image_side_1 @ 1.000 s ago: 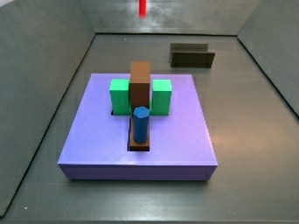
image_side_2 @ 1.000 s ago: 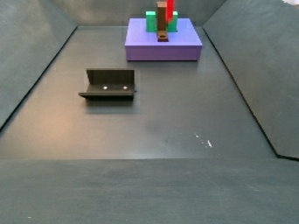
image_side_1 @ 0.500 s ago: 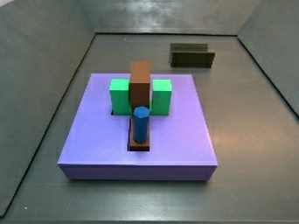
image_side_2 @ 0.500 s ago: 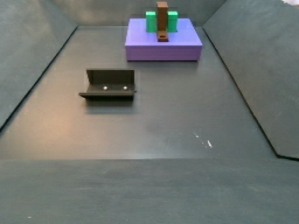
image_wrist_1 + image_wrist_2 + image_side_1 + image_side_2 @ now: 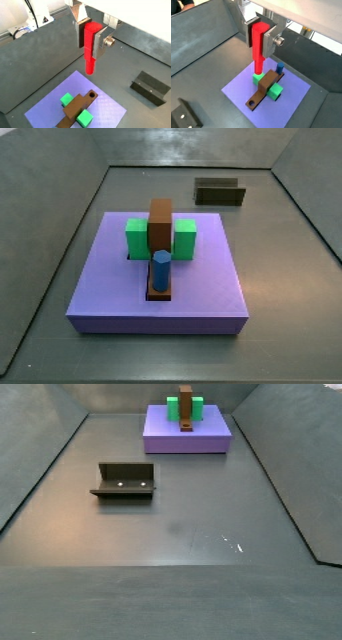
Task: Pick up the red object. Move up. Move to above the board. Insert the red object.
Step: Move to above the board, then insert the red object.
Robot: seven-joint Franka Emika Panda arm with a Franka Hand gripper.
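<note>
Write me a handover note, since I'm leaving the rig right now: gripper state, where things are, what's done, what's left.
Gripper: shut on the red peg, held upright, high above the purple platform; out of frame in both side views.
Board: on the platform between green blocks, with a blue peg standing on its low strip.
Done: pick-up and lift.
Left: line up over the board's hole, then insert.

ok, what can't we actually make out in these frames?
- The tool, shut on the red object: outside both side views, so its height over the board doesn't show there.
- The red object's top: visible in both wrist views, out of frame in the side views.
- The board's hole: visible in a wrist view, hidden in one side view.
- The blue peg: out of sight in a wrist view.
</note>
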